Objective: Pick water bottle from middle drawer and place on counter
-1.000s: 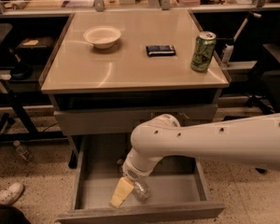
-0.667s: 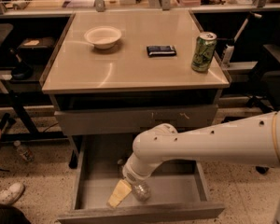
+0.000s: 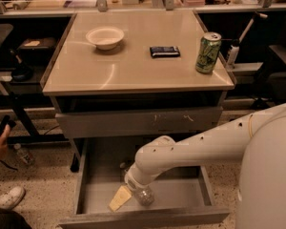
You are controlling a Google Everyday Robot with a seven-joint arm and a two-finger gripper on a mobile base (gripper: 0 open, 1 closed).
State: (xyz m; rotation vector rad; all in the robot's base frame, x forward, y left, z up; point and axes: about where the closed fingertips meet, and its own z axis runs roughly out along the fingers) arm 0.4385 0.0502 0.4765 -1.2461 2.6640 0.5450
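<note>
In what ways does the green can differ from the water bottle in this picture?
The green can is opaque and printed; the water bottle is clear plastic. The can stands upright on the counter, near its right edge; the bottle is down in the open middle drawer. The can stands free; the bottle is right at the gripper. Both are small drink containers.

I'm seeing the arm point(image 3: 205, 144) showing as smooth white rounded shells, with rows of small dark dots running along its links and a thin orange line ringing the wide segment at the right. A bulbous white elbow point(image 3: 158, 149) is joining two links. The gripper point(image 3: 126, 194) is sitting low inside the open middle drawer point(image 3: 181, 197), a pale tan part showing below the white wrist point(image 3: 135, 178).
</note>
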